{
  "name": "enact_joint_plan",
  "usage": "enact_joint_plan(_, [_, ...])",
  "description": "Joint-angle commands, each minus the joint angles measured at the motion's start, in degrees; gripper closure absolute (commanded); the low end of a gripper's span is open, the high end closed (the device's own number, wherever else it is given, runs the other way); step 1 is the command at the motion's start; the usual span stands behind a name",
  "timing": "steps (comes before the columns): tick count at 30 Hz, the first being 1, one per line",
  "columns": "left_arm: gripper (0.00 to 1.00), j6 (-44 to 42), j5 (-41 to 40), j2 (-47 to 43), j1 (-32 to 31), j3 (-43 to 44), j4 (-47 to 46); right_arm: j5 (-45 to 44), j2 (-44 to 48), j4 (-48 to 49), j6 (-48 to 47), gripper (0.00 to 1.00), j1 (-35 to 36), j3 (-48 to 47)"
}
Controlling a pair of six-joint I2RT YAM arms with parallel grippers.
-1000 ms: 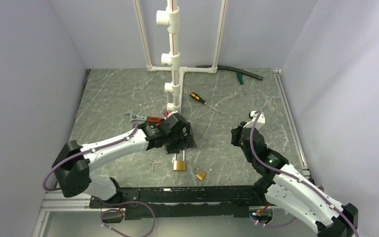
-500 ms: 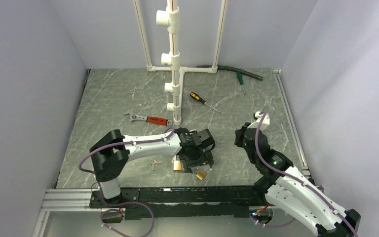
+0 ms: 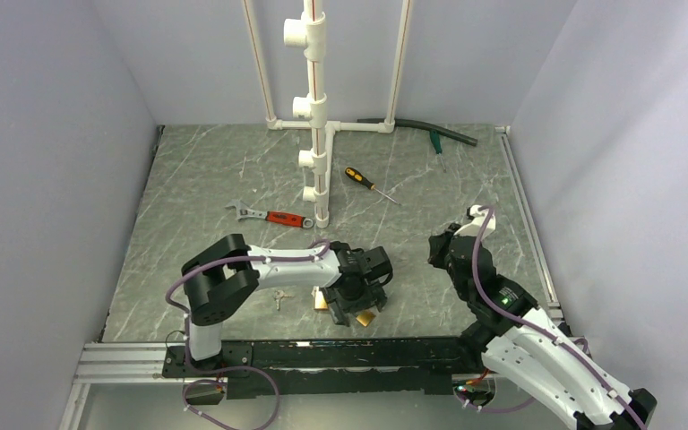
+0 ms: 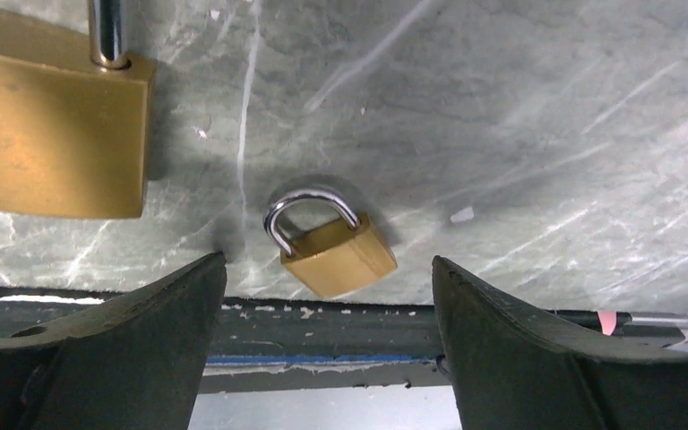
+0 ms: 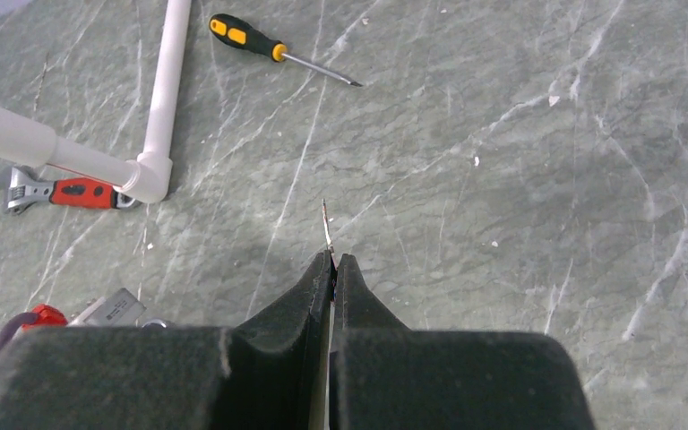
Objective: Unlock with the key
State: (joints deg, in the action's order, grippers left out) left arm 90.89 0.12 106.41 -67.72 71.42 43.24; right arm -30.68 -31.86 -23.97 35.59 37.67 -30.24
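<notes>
The left pincer point(image 4: 327, 262) hangs spread wide and empty over the desk point(image 4: 502, 107). The small padlock point(image 4: 340, 260) lies between its fingers, likely about to be gripped and steadied. The larger padlock point(image 4: 49, 134) sits just to its left, with the key point(image 3: 279, 298) further left. The right pincer point(image 5: 332, 262), well apart, is pinched tight on a thin metal sliver point(image 5: 326, 224), perhaps another key held ready.

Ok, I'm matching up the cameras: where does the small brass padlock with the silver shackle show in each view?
Top external: small brass padlock, low centre of the picture.
Left wrist: lower centre.
Right wrist: not in it.
Shared landmark: larger brass padlock, to its left in both those views.
</notes>
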Motion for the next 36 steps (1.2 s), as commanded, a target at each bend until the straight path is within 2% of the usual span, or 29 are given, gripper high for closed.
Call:
enact_joint_plan(1, [0.12, 3.13, -1.23, 1.28, 0.52, -0.4, -1.1, 1.1, 1.18, 1.08, 0.4, 1.0, -0.05, 0.19])
enact_joint_plan(5, [0.25, 2.21, -1.55, 2.66, 0.93, 0.63, 0.26, 1.67, 1.72, 1.47, 0.49, 1.0, -0.05, 0.79])
enact_joint_plan(8, [0.43, 1.03, -1.33, 2.92, 1.08, -0.06, -1.73, 1.63, 1.54, 1.29, 0.46, 1.0, -0.06, 0.78])
enact_joint_plan(12, [0.48, -0.52, -0.65, 4.36, 1.58, 0.44, -3.04, 1.51, 1.79, 1.69, 0.32, 1.0, -0.05, 1.09])
enact_joint_plan(14, [0.61, -2.32, -0.3, 4.08, 1.84, -0.25, -5.84, 1.63, 1.66, 1.9, 0.19, 1.0, -0.05, 1.19])
enact_joint_plan(16, [0.66, -4.34, 0.07, 2.9, 2.26, -1.75, -9.67, 1.9, 1.4, 1.99, 0.05, 1.0, -0.05, 1.15])
enact_joint_plan(18, [0.64, -6.69, -0.91, 1.36, 2.46, -2.45, -10.93, 2.08, 1.11, 2.06, 0.0, 1.0, -0.05, 1.06])
enact_joint_plan(22, [0.53, -13.96, -3.94, -0.44, 3.48, -2.71, -12.72, 2.5, 0.73, 2.65, -0.25, 1.0, -0.05, 1.22])
enact_joint_plan(27, [0.54, -26.14, -5.66, 0.52, 5.68, -1.08, -13.93, 3.35, 0.66, 4.59, -0.92, 1.0, -0.05, 2.36])
enact_joint_plan(32, [0.4, -33.53, -10.92, 2.69, 6.28, 2.65, -9.53, 4.61, 0.51, 5.38, -1.62, 1.0, -0.05, 2.66])
enact_joint_plan(36, [0.17, -36.21, -10.3, 3.8, 6.16, 2.84, -11.03, 4.67, 0.46, 5.35, -1.54, 1.0, -0.05, 2.73])
